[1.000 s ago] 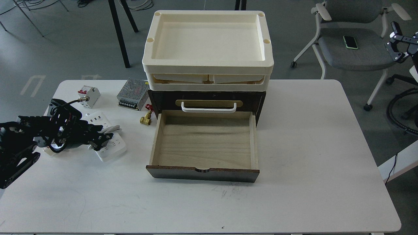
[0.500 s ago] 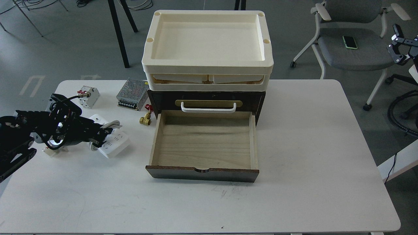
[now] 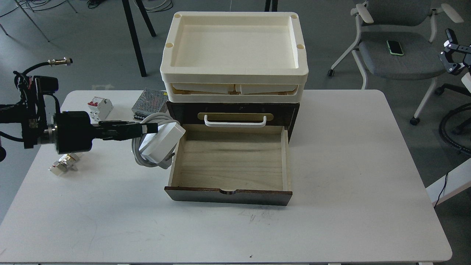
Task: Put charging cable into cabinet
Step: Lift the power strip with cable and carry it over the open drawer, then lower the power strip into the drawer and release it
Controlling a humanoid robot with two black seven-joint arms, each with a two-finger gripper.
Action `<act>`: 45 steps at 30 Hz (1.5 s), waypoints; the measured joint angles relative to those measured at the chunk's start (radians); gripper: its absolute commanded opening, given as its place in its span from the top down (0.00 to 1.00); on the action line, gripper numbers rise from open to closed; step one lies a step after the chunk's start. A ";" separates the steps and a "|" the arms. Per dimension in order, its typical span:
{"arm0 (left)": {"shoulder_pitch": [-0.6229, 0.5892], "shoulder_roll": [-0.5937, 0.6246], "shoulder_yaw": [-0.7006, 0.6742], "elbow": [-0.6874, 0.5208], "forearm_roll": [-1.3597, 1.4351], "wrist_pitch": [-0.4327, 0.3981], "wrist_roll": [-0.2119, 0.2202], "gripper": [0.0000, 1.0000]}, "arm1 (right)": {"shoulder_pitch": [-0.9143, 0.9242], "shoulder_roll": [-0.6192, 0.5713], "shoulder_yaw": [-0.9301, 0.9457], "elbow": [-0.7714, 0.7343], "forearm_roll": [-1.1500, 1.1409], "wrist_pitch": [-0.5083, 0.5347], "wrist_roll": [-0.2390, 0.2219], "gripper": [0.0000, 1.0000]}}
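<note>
Lifted off the desk's left side, the charging cable [image 3: 163,141] now hangs beside the cabinet's [image 3: 231,158] open drawer. Left gripper [image 3: 147,129] pinches it; the right gripper is out of sight.

No legible txt anywhere.

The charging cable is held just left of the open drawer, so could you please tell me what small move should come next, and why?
Probably carry it a little further right. The left gripper holds the charging cable at the left wall of the cabinet drawer, and its cord hangs outside.
</note>
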 measured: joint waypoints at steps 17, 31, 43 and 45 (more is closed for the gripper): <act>0.029 -0.381 0.067 0.395 0.007 0.000 0.000 1.00 | -0.012 -0.013 0.006 -0.002 0.000 0.000 0.000 0.00; 0.031 -0.531 0.071 0.577 0.028 0.000 0.000 1.00 | -0.020 -0.012 0.009 0.000 0.028 0.000 0.000 0.00; 0.032 -0.663 0.067 0.659 0.014 0.000 0.000 0.83 | -0.025 -0.014 0.013 -0.002 0.030 0.000 0.000 0.00; 0.037 -0.675 0.067 0.663 0.014 0.000 0.000 0.73 | -0.027 -0.014 0.013 -0.002 0.033 0.000 0.000 0.00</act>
